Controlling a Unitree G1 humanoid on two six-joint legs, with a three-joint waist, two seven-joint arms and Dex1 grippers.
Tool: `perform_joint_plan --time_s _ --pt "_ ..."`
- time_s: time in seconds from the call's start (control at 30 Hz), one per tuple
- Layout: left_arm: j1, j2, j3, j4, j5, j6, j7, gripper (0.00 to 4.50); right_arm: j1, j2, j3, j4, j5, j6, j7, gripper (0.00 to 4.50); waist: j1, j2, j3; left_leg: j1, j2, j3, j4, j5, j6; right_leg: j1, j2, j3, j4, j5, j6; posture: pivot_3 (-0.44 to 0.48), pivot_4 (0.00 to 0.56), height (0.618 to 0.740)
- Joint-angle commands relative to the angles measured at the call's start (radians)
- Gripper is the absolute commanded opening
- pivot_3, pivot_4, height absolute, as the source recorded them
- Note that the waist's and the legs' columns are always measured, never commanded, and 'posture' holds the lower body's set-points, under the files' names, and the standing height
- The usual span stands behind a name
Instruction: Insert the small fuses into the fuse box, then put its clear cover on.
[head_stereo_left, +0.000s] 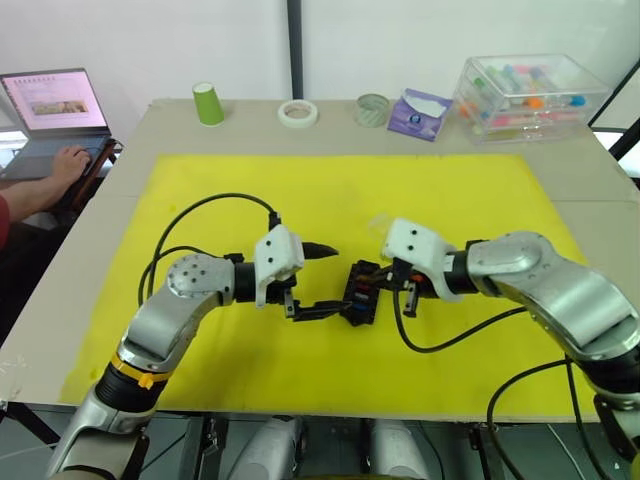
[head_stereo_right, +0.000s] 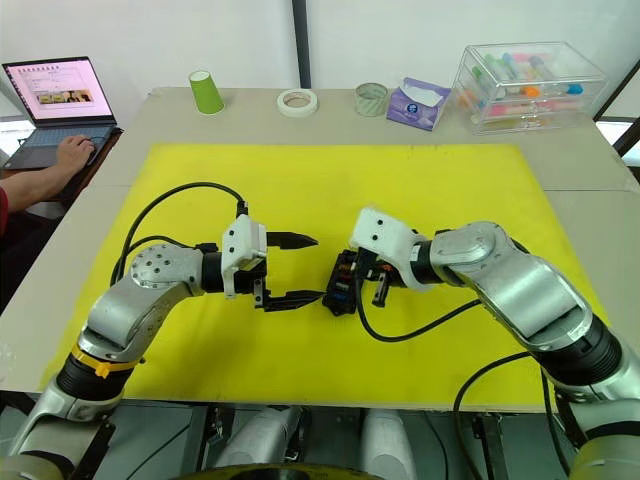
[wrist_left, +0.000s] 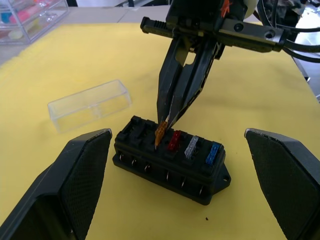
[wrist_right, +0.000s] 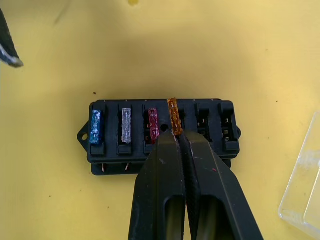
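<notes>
Near the middle of the yellow mat, toward its front edge, the right gripper, clamped on an amber fuse, is lowering it into the fuse box's fourth slot, calling for a straight push, while the left gripper is waiting close by.

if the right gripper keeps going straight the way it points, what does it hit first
Probably the fuse box: the right gripper, shut on the amber fuse, points down at the fourth slot, beside the red fuse.
</notes>
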Motion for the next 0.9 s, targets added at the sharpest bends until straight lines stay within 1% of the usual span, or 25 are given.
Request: perform_joint_plan --time_s 0.03,0.23,0.43,0.9 --pt "-0.003 0.004 0.007 -0.019 -0.002 -0.013 0.0 4.48 -0.018 0.006 -0.054 -0.026 0.029 0.012 0.004 0.0 0.0 0.0 0.0 0.0 0.0 0.0 0.0 0.0 0.0 0.0 0.0 0.0 0.0 0.0 0.0 0.0 0.15 0.74" --pt "-0.008 0.002 0.005 -0.018 -0.002 -0.01 0.001 4.48 -0.026 -0.007 -0.049 -0.024 0.026 0.013 0.008 0.0 0.0 0.0 0.0 0.0 0.0 0.0 0.0 0.0 0.0 0.0 0.0 0.0 0.0 0.0 0.0 0.0 0.15 0.74" --pt "-0.007 0.002 0.004 -0.02 -0.003 -0.009 0.002 4.48 0.002 -0.008 -0.029 -0.018 0.008 0.001 0.0 0.0 0.0 0.0 0.0 0.0 0.0 0.0 0.0 0.0 0.0 0.0 0.0 0.0 0.0 0.0 0.0 0.0 0.15 0.74" --pt "-0.009 0.005 0.007 -0.021 -0.005 -0.006 0.002 4.48 0.018 -0.018 -0.02 -0.006 -0.012 -0.016 0.005 0.0 0.0 0.0 0.0 0.0 0.0 0.0 0.0 0.0 0.0 0.0 0.0 0.0 0.0 0.0 0.0 0.0 0.15 0.74"
